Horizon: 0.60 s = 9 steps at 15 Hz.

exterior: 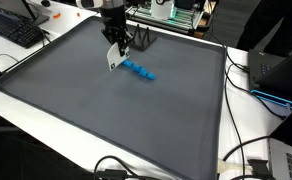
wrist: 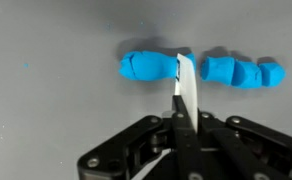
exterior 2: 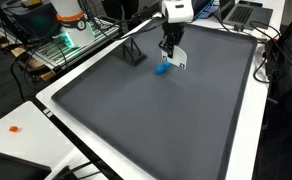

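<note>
A row of blue dough (wrist: 151, 68) lies on the grey mat (wrist: 46, 110): one longer lump on the left and several cut pieces (wrist: 236, 72) on the right. My gripper (wrist: 179, 118) is shut on a thin white blade (wrist: 186, 85), whose edge sits at the right end of the long lump. In both exterior views the gripper (exterior: 114, 48) (exterior 2: 171, 45) stands upright over the mat's far part. There the blade (exterior: 112, 63) (exterior 2: 179, 60) points down beside the blue dough (exterior: 139, 69) (exterior 2: 161, 69).
The grey mat (exterior: 116, 120) (exterior 2: 156, 120) covers a white table. A keyboard (exterior: 16, 28) and cables lie off one side, and a laptop (exterior: 281, 70) off the other. A small black stand (exterior 2: 133, 55) sits on the mat near the dough. Electronics stand behind.
</note>
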Tool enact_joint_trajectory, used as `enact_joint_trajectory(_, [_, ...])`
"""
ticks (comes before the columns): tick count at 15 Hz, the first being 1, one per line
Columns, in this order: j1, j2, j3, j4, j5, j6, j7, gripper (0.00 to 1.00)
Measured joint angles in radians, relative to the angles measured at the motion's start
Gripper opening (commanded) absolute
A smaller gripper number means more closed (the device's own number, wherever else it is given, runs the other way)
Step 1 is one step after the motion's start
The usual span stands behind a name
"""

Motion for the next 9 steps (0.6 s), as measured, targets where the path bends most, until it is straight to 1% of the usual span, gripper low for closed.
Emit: enact_joint_trajectory(9, [-0.003, 0.024, -0.004, -0.021, -0.004, 0.000, 0.000, 0.01])
